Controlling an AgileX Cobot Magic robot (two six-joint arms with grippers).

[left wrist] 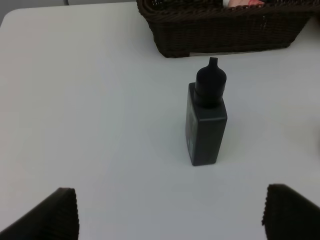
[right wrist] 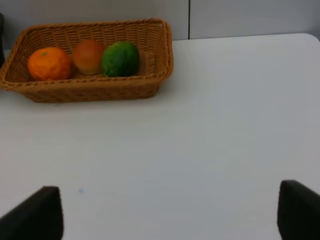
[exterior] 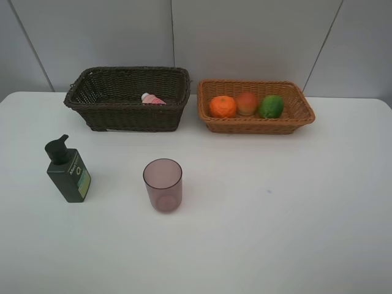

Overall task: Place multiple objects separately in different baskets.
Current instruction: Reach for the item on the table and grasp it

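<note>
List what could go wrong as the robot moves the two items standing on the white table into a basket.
The tall dark green pump bottle stands upright on a small base; a glancing touch from the open left hand could topple it. The translucent mauve cup looks smooth, so it might slip from a grasp. The small pink bottle lies in the dark brown woven basket; anything dropped there may land on it.

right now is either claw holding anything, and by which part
Nothing: left claw and right claw are both open and empty; the dark green pump bottle stands free.
</note>
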